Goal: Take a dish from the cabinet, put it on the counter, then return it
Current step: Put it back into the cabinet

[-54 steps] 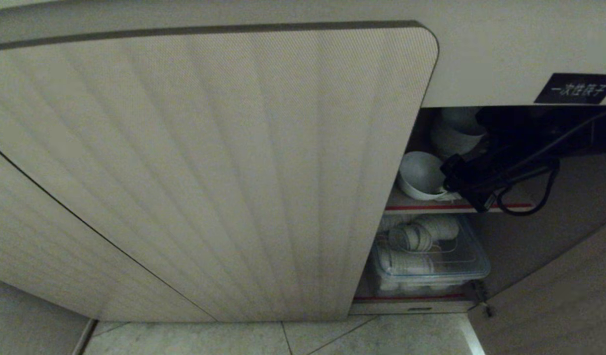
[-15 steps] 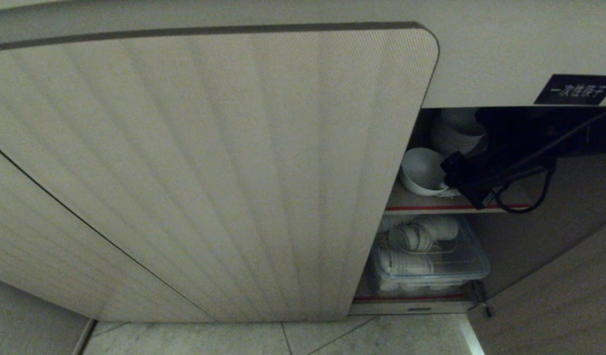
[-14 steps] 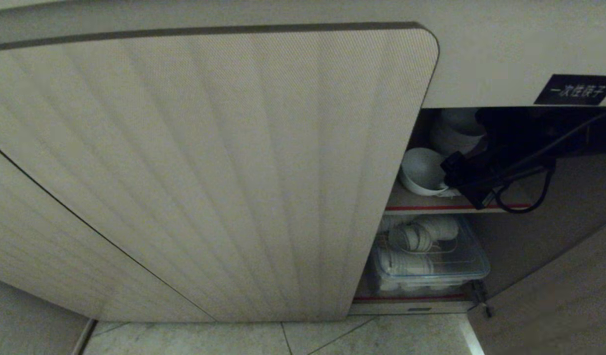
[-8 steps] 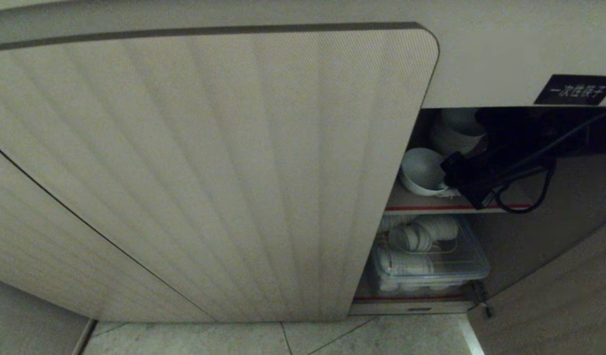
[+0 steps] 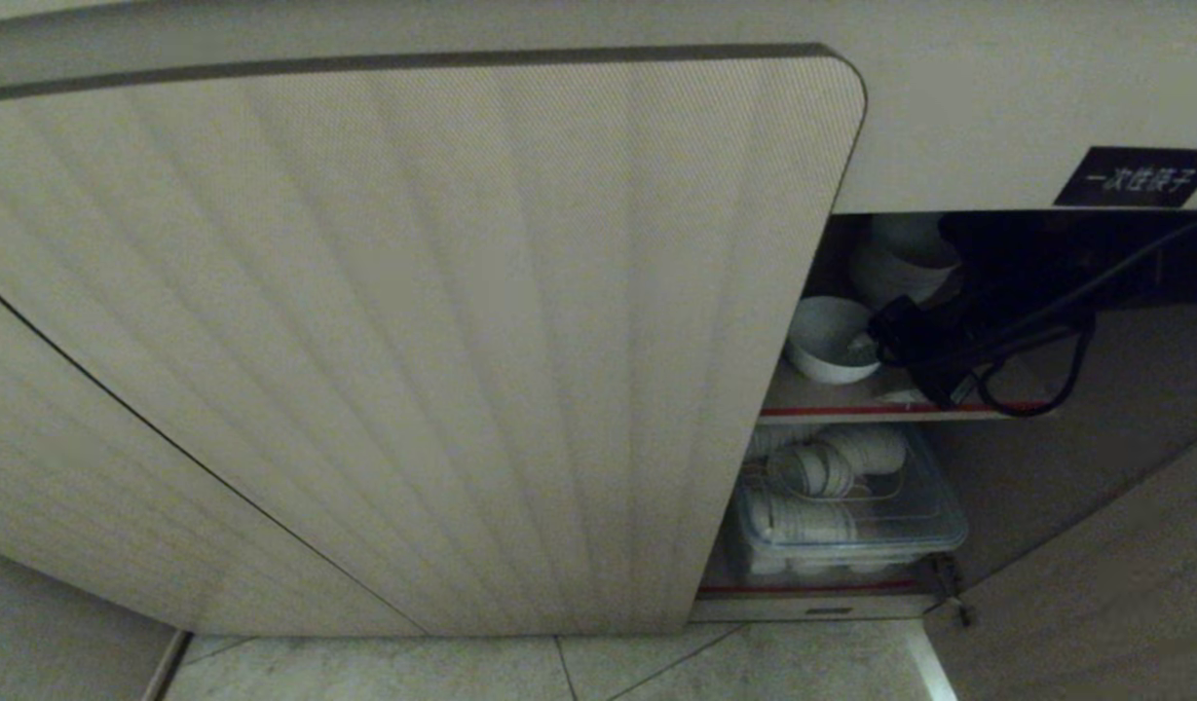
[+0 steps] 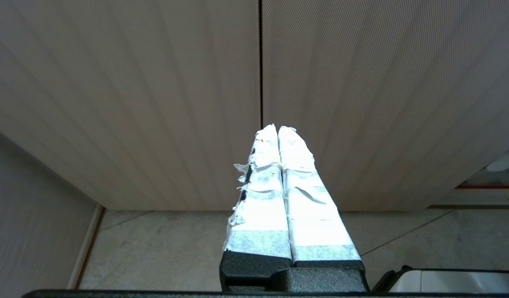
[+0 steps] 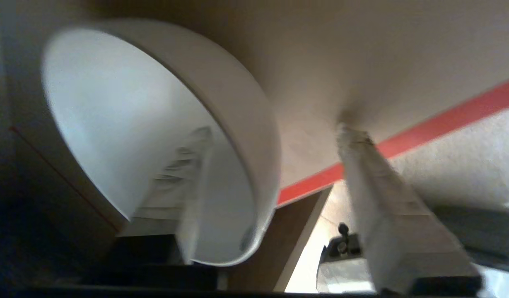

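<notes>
So the right gripper [image 7: 271, 136] is reaching into the open side of the cabinet [image 5: 413, 341], and its jaws are spread apart, not clamping anything: one taped finger sits inside the dish [image 7: 155, 136], the other is outside the rim, clear of the wall, over the red-edged shelf [image 7: 403, 136]. From the head view the little white dish [image 5: 830, 339] sits upright on that upper shelf [image 5: 832, 401], just left of the black right gripper [image 5: 876, 341], with a stack of white bowls [image 5: 900, 258] further back behind it. Below the shelf there's a clear plastic tub [image 5: 851, 511] full of white crockery. A black label with white characters [image 5: 1137, 176] is stuck above the opening. The left gripper [image 6: 278, 129] is parked out in front of the closed ribbed doors [image 6: 155, 103], taped fingers pressed together on nothing, with floor tiles [image 6: 175, 244] below.
</notes>
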Controlling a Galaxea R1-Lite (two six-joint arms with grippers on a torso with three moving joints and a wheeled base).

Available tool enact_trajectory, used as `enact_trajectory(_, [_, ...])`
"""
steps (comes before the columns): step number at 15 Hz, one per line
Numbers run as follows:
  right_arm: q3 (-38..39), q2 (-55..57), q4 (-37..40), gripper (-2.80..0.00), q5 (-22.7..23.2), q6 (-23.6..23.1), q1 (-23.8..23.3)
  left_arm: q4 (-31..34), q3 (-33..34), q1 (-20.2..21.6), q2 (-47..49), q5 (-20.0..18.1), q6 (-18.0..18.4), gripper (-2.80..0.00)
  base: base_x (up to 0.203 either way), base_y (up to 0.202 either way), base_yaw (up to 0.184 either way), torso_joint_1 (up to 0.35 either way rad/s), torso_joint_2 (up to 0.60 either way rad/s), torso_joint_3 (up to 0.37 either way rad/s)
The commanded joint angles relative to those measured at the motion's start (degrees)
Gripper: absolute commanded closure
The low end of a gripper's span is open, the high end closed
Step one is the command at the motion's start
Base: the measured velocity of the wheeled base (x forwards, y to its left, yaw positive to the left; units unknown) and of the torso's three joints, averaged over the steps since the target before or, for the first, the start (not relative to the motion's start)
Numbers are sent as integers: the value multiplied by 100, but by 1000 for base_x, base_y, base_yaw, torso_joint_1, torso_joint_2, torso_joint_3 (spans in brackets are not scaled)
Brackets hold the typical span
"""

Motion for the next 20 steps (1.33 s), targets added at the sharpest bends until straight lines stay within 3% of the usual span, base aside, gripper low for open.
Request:
enact_trajectory(1, [5, 14, -38, -280, -46, 32, 0, 0, 0, 2, -2, 2, -2, 0, 0, 0, 0, 0, 0, 0])
enact_trajectory(10, [78, -74, -290, -280, -473, -33, 38, 0, 0, 2, -2, 2, -2, 0, 0, 0, 0, 0, 0, 0])
enact_trajectory(16, [494, -187, -1126, -280, -892, -491, 104, 0, 0, 2, -2, 2, -2, 0, 0, 0, 0, 0, 0, 0])
enact_trajectory(20, [766, -260, -1496, -280, -920, -855, 163, 0, 0, 2, -2, 2, -2, 0, 0, 0, 0, 0, 0, 0])
